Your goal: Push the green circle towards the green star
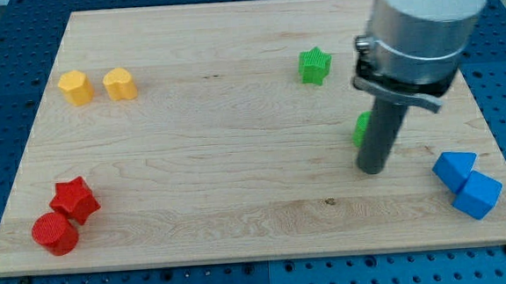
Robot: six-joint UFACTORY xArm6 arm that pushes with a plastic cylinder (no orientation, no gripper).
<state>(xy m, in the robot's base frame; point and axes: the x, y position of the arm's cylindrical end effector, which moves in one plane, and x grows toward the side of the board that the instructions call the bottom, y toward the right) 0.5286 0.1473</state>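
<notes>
Blocks nearest the board's bottom edge sit in pairs: a red plastic cylinder (54, 233) touching a red star (74, 200) at the bottom-left corner, two blue blocks (468, 183) at the bottom-right. The arm has no gripper; its rod tip (373, 167) rests just in front of the green plastic circle (361, 128), mostly hiding it. Pushing well likely means moving behind the circle, then driving toward the green star (315, 65) near the top edge. Two yellow blocks (96, 85) lie top-left. No containers appear.

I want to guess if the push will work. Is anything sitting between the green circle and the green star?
No. In the camera view, only bare wood lies between the green circle, half hidden behind my tip, and the green star up-left.
</notes>
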